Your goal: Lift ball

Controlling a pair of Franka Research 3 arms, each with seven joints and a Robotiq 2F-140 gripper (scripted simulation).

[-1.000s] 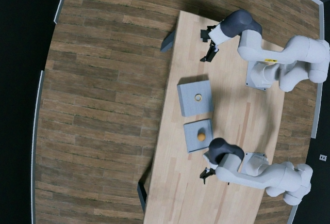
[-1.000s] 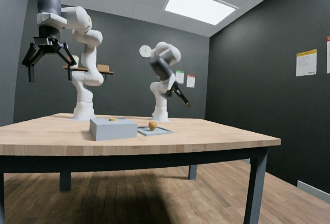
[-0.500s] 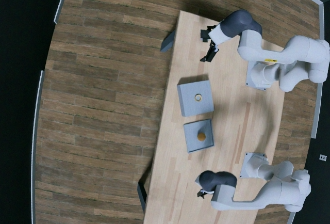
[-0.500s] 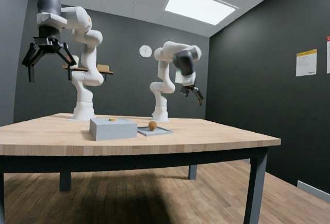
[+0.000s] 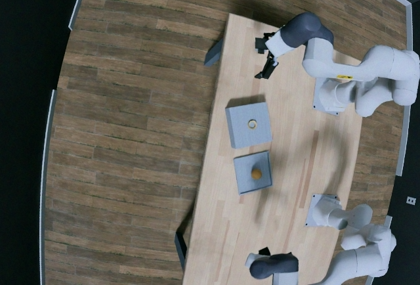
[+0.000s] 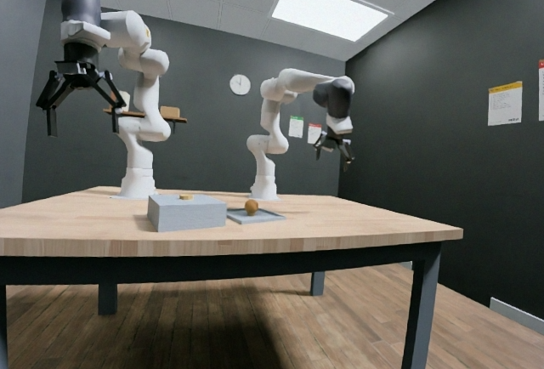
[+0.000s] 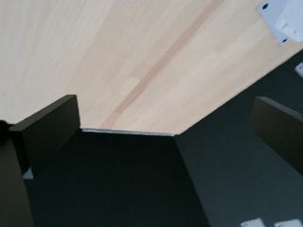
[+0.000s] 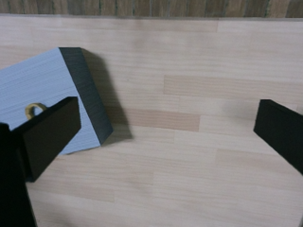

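An orange-brown ball (image 5: 256,173) (image 6: 251,206) sits on a small ring (image 6: 251,213) in the shallow grey tray (image 5: 245,168) (image 6: 272,217). Seen from above, the ball hides this ring. My left gripper (image 6: 332,159) (image 7: 165,112) is open and empty, high above the table, well to the tray's right in the exterior view; its arm hides most of it in the top view. My right gripper (image 5: 259,62) (image 6: 83,132) (image 8: 167,113) is open and empty, high up beyond the grey block, far from the ball. Neither wrist view shows the ball.
A taller grey block (image 5: 240,136) (image 6: 189,218) (image 8: 49,78) stands beside the tray, with a second yellowish ring (image 5: 248,124) (image 6: 186,196) (image 8: 28,112) on top. A narrow gap separates block and tray. The wooden table (image 5: 288,180) (image 6: 351,222) ends in front of both.
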